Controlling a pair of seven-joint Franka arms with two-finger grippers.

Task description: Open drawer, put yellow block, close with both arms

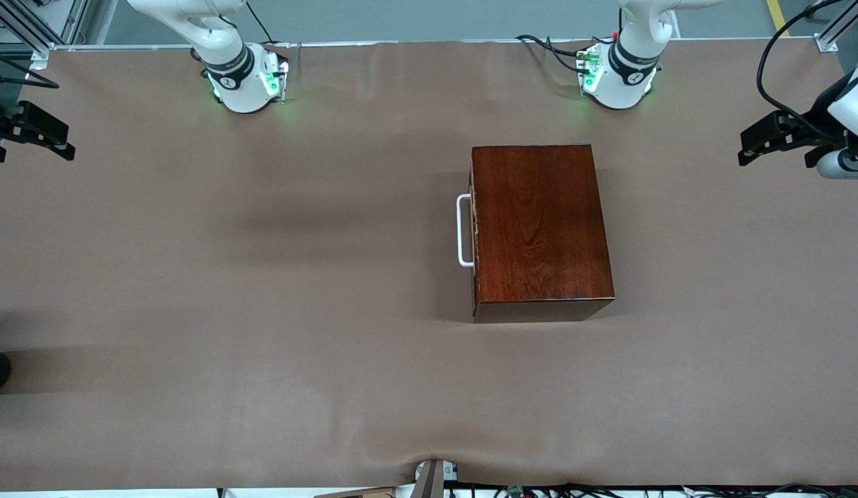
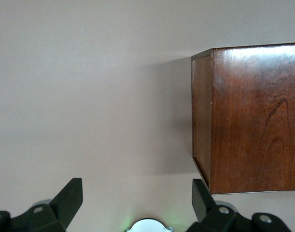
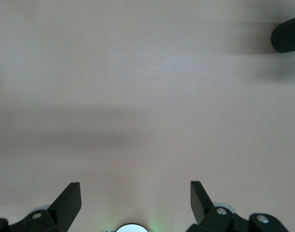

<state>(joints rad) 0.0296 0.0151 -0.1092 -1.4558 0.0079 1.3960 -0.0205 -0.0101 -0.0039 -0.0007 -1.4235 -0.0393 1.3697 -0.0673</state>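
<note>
White arms, black end effectors (image 1: 774, 142), green base lights.

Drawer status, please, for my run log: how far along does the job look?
The drawer sits shut in the wooden box. No yellow block shows anywhere. The left gripper and right gripper hang open at the table's ends. This fits either the block shut inside or one never brought in.

Reddish-brown wood-grain drawer box (image 1: 541, 225), white handle (image 1: 463, 230)
</note>
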